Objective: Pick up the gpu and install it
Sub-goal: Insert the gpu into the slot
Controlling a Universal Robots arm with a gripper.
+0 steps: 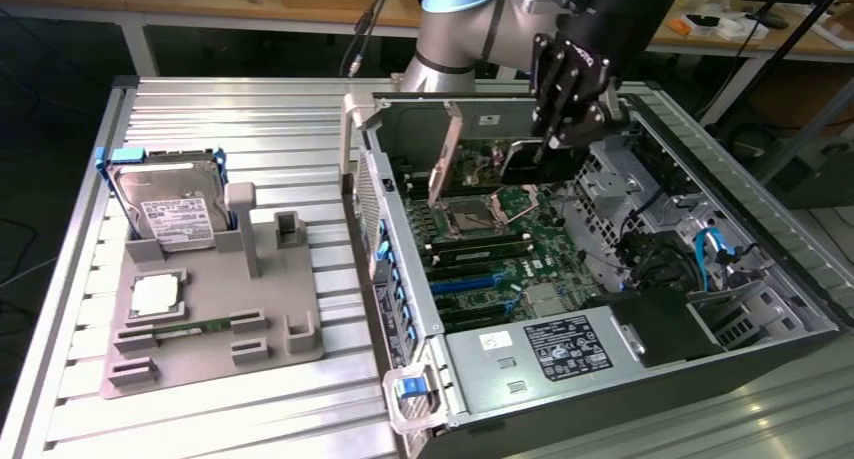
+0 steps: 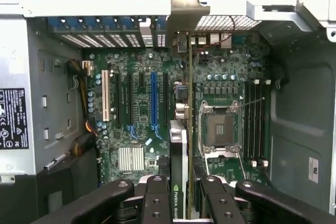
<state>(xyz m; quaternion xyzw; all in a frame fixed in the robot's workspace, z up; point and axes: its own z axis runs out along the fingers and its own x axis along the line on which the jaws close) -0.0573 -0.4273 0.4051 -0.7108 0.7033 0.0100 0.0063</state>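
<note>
My gripper (image 1: 550,144) hangs above the open computer case (image 1: 747,309), shut on the gpu (image 1: 497,166). The gpu is a thin dark card held on edge, with its silvery bracket (image 1: 447,149) toward the case's rear wall. In the wrist view the gpu (image 2: 178,150) is edge-on between my fingers (image 2: 152,198), with a green logo on its edge and its bracket (image 2: 185,11) at the far end. It hovers over the motherboard (image 1: 487,254), between the blue expansion slot (image 2: 153,100) and the CPU socket (image 2: 218,129). I cannot tell whether it touches a slot.
A grey fixture tray (image 1: 267,344) lies on the slatted table at the exterior view's left. It carries a silver hard drive (image 1: 167,204), a processor chip (image 1: 154,294) and a green memory stick (image 1: 200,329). Drive cages and cables (image 1: 707,249) crowd the case's other side.
</note>
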